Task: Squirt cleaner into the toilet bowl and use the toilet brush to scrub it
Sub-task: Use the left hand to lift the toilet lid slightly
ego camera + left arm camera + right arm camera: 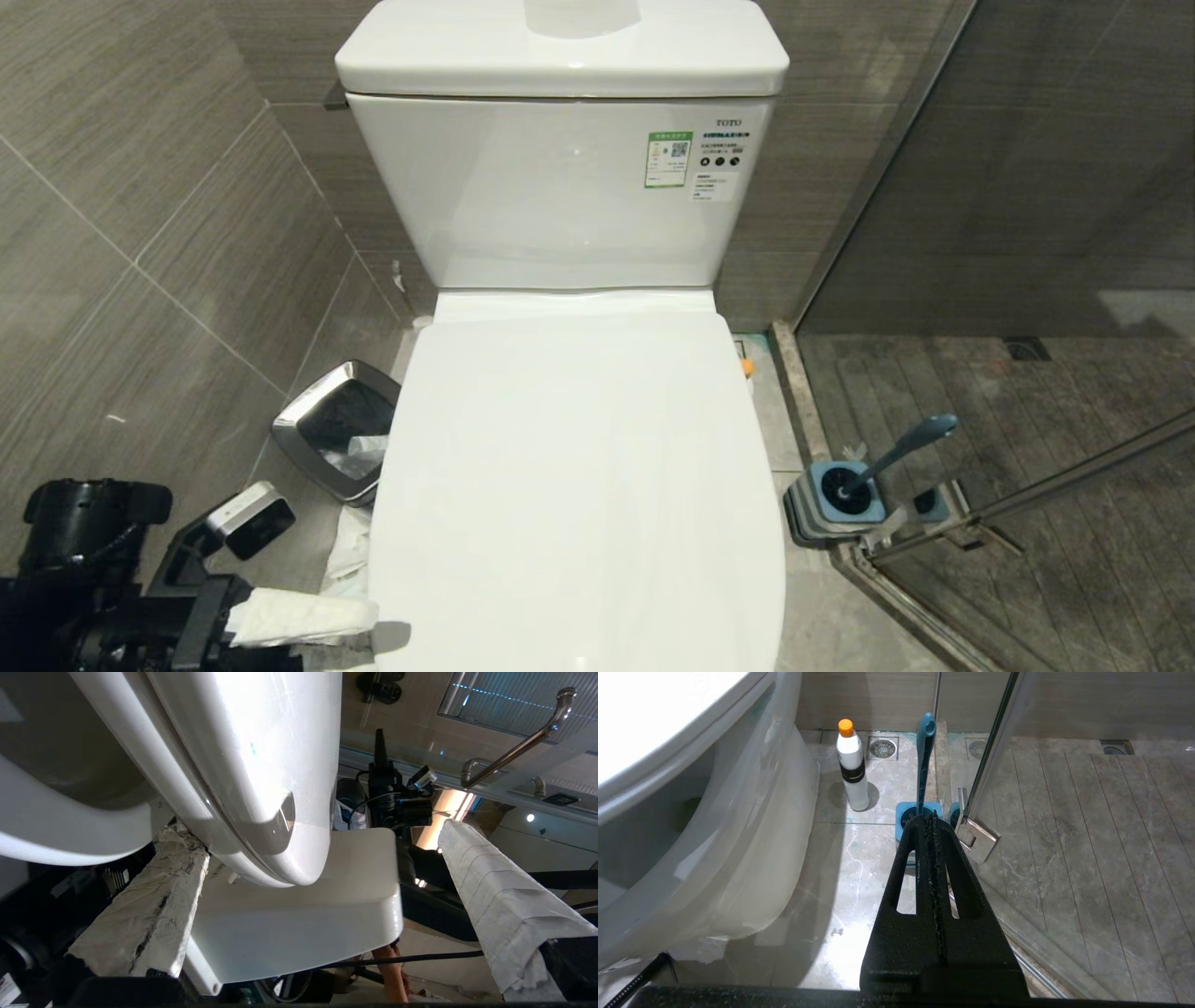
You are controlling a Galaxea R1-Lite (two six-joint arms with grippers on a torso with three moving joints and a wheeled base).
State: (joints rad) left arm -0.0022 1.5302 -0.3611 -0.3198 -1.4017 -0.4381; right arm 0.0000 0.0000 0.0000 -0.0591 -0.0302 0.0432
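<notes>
Lid (569,485) partly raised, toilet not shut, so you can see inside the bowl; your left end effector (322,896) stands wide at the left edge of the lid, its wrapped fingers (504,905) on either side. Your right end effector (931,826) is pressed shut, low by the floor. The brush (924,760) sits in its holder (845,499) just beside the glass door, the cleaner bottle (852,770) upright near it.

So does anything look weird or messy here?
A bit. The left claw has its fingers wrapped in crumpled white paper, torn and grimy on one.
</notes>
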